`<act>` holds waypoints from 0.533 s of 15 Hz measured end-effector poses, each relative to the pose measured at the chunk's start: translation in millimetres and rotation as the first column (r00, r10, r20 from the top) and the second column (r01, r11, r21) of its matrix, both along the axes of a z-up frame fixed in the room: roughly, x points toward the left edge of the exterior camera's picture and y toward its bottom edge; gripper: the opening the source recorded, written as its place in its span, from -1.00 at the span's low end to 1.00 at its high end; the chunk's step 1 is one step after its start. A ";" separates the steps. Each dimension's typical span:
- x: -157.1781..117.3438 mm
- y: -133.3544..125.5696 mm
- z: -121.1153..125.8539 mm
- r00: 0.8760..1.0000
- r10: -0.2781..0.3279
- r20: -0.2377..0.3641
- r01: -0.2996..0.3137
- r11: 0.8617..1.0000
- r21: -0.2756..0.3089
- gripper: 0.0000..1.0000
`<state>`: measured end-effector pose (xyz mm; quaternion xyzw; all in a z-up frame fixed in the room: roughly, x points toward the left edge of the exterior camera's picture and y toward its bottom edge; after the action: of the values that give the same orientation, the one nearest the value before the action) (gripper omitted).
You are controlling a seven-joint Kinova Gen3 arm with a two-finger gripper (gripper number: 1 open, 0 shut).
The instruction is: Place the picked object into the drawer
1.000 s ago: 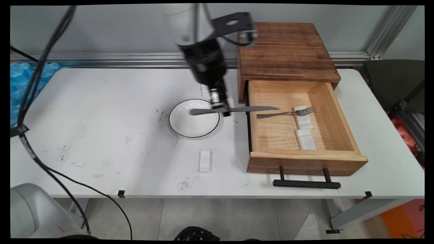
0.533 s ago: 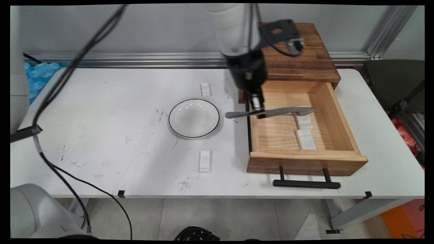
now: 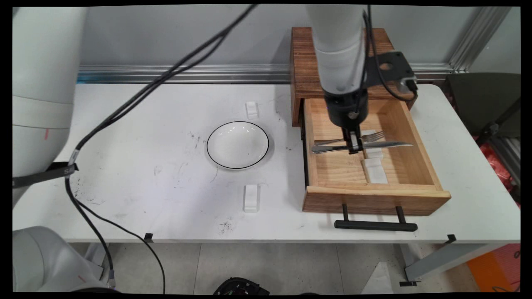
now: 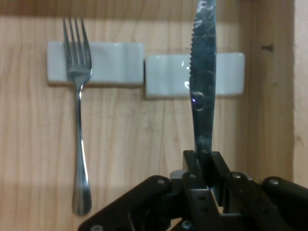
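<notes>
Gripper (image 3: 353,148): clamped shut on knife (image 3: 386,145), right of frame centre, over the open drawer (image 3: 376,201). Knife: level, blade right, just below fork (image 3: 347,140). Fork: tines on white rest (image 4: 113,63).

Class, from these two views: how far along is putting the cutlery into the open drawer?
Done: the fork lies in the drawer, its tines on a white rest. In hand: the gripper is shut on the knife, held above the second rest. Left: the knife is not yet released, and the drawer is open.
</notes>
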<state>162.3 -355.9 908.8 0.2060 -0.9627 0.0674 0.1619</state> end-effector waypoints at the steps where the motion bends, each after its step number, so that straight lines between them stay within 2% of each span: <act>1: -6.7 -3.7 -6.2 1.000 -0.004 0.005 0.004 1.000 -0.001 -1.00; 8: -40.2 -24.7 -44.3 1.000 -0.013 0.022 0.014 1.000 -0.009 -1.00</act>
<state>122.2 -380.6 864.5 0.1980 -0.9655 0.0729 0.1525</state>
